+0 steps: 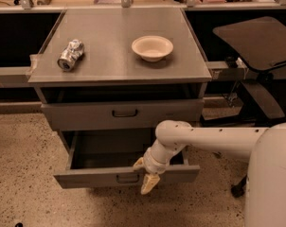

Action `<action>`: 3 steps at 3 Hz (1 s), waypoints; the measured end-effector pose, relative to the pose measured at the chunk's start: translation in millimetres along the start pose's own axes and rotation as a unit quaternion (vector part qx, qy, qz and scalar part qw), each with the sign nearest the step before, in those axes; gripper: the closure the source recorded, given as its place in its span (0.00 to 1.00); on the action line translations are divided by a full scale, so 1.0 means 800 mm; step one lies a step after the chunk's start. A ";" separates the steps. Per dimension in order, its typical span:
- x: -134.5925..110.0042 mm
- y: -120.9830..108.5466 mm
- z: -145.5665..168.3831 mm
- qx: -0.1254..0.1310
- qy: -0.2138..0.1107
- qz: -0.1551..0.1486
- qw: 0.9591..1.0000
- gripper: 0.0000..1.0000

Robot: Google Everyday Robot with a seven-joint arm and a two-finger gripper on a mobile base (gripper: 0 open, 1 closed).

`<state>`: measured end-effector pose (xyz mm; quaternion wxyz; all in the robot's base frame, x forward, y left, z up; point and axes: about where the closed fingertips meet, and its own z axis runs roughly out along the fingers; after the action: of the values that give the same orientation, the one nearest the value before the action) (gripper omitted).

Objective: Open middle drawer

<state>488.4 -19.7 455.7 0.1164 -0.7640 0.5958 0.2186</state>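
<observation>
The middle drawer is a grey metal drawer pulled partly out of the cabinet, and its dark inside shows. Its small dark loop handle sits at the centre of its front. My gripper is at the front's top edge, just right of the handle. Its cream fingers stand apart, one over the rim on the drawer's inside and one hanging in front of the panel. The handle itself is free. My white arm comes in from the right.
The drawer above is closed. On the cabinet top lie a crushed silver can and a cream bowl. A dark chair stands at the right. My white base fills the lower right corner. Speckled floor lies in front.
</observation>
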 end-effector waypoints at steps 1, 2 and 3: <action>-0.001 0.000 -0.002 0.000 0.000 0.000 1.000 0.37; -0.006 0.038 -0.022 0.044 -0.004 0.023 0.999 0.11; 0.007 0.048 -0.042 0.085 0.005 0.034 0.996 0.00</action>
<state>459.1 -49.1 486.1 0.1704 -0.7314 0.6386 0.1677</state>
